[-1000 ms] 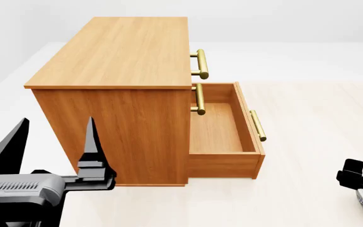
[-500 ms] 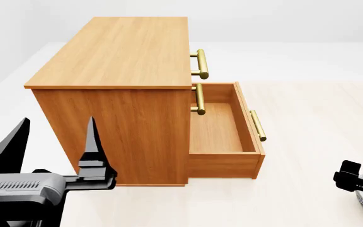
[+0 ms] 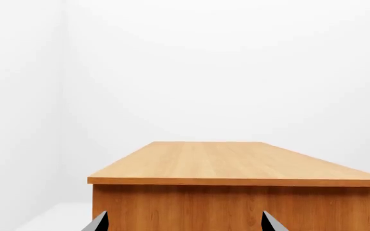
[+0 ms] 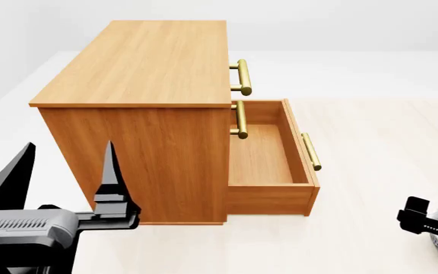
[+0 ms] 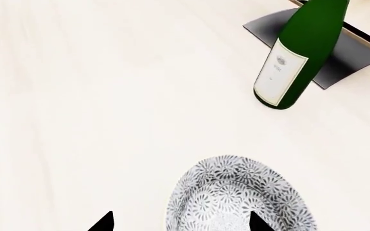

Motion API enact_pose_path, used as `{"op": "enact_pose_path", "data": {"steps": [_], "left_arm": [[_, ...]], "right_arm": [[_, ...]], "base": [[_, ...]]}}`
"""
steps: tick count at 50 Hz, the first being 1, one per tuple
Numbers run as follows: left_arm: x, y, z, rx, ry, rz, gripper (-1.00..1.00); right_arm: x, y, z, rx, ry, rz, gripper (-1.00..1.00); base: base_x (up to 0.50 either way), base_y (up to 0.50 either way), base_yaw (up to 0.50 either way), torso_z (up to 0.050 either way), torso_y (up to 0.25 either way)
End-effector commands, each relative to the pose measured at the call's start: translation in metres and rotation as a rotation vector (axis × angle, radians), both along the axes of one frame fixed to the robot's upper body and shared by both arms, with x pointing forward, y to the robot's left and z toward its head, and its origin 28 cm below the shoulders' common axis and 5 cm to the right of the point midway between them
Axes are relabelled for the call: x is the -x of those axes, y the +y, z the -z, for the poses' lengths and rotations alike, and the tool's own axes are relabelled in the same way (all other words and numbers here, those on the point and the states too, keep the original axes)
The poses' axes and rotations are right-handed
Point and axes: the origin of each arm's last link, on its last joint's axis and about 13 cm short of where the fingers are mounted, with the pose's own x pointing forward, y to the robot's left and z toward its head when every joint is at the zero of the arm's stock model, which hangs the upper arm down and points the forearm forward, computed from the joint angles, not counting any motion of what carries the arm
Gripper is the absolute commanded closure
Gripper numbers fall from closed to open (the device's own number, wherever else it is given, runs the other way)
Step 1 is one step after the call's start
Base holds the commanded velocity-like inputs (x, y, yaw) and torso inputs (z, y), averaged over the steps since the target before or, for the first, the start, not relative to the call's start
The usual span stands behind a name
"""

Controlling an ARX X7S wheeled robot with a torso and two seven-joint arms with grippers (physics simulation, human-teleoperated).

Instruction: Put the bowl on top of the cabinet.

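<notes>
Cabinet (image 4: 139,114) sitting far-left on the pale table (image 4: 371,142), flat top bare, lowest drawer (image 4: 268,162) pulled out to the right, brass handles (image 4: 242,77) on that side; left gripper (image 4: 63,171) parked near the cabinet's near-left corner, fingers (image 4: 111,171) spread wide open, gripping nothing; bowl (image 5: 240,197) down on the table at the near-right edge, well apart from the cabinet, leafy blue-grey pattern all over; right gripper (image 5: 178,222) right above it, fingers (image 5: 102,222) apart, one tip over the bowl's inside, the other outside the rim; can't tell if touching; green wine bottle (image 5: 297,53) standing upright by a rack (image 5: 358,41) beyond the bowl.
</notes>
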Motion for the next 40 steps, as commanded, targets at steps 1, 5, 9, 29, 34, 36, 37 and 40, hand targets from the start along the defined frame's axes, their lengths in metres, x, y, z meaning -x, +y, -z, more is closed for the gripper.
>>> {"op": "enact_pose_path", "data": {"steps": [1,5,9,29,34,36,37,40], "left_arm": [[0.000,0.000,0.000,0.001,0.001,0.001,-1.00],[0.000,0.000,-0.001,0.001,0.000,-0.001,-1.00],[0.000,0.000,-0.001,0.001,-0.001,-0.001,-1.00],[-0.001,0.000,-0.001,0.002,0.000,-0.002,-1.00],[0.000,0.001,-0.001,0.001,0.001,-0.003,-1.00],[0.000,0.000,-0.001,0.002,0.001,-0.003,-1.00],[-0.001,0.000,-0.001,0.001,0.001,-0.002,-1.00],[-0.001,0.000,-0.001,0.001,0.001,-0.002,-1.00]], "right_arm": [[-0.004,0.001,0.002,-0.013,0.016,-0.002,-1.00],[-0.005,0.002,0.004,-0.013,0.023,-0.006,-1.00],[-0.006,0.003,0.004,-0.009,0.028,-0.010,-1.00],[-0.010,0.002,0.012,-0.008,0.062,0.000,-1.00],[-0.009,0.002,0.013,-0.007,0.068,0.003,-1.00],[-0.009,0.002,0.014,-0.009,0.070,0.002,-1.00],[-0.010,0.002,0.015,-0.008,0.072,0.003,-1.00],[-0.010,0.002,0.015,-0.008,0.072,0.004,-1.00]], "base": [[0.00,0.00,0.00,0.000,0.000],[0.00,0.00,0.00,0.000,0.000],[0.00,0.00,0.00,0.000,0.000],[0.00,0.00,0.00,0.000,0.000],[0.00,0.00,0.00,0.000,0.000],[0.00,0.00,0.00,0.000,0.000],[0.00,0.00,0.00,0.000,0.000],[0.00,0.00,0.00,0.000,0.000]]}}
